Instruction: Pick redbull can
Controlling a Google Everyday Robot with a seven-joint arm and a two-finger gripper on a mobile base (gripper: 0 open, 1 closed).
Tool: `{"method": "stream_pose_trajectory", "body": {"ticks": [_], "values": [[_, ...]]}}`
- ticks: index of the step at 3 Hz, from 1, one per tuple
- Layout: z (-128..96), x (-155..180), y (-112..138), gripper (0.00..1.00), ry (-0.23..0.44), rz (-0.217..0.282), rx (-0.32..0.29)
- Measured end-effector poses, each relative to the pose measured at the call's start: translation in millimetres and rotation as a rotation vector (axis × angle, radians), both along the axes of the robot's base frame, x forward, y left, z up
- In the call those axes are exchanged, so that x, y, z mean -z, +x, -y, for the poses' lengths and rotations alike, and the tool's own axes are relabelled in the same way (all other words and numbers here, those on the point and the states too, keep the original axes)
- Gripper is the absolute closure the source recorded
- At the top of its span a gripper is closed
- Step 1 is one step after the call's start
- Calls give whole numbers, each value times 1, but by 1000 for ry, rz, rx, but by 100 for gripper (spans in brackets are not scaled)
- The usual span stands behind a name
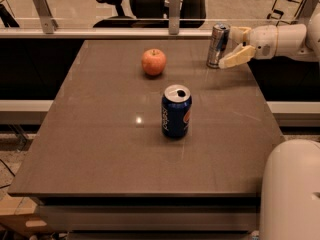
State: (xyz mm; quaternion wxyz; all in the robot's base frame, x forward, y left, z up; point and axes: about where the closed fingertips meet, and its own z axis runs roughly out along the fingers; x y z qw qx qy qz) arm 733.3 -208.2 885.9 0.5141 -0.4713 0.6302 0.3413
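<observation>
The redbull can [218, 45], slim and silver with blue patches, stands upright near the far right edge of the brown table [100, 149]. My gripper [231, 47] reaches in from the right at can height. It is open, with one cream finger [238, 33] behind the can's right side and the other finger [236, 58] in front of it. The fingertips are right at the can's right side and the can is not clamped.
A wider dark blue Pepsi can [176, 111] stands upright at the table's middle. A red apple [153, 62] lies left of the redbull can. A glass railing with metal posts [173, 8] runs behind the table. A white robot part [292, 194] fills the lower right corner.
</observation>
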Motion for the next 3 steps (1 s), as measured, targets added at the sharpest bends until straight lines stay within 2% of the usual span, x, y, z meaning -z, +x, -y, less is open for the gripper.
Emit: {"method": "stream_pose_trajectory", "body": {"ticks": [2,3], "values": [[-19,-5,2,0,5,9,-46],[-23,-4,4,18,10,15,-56]]}}
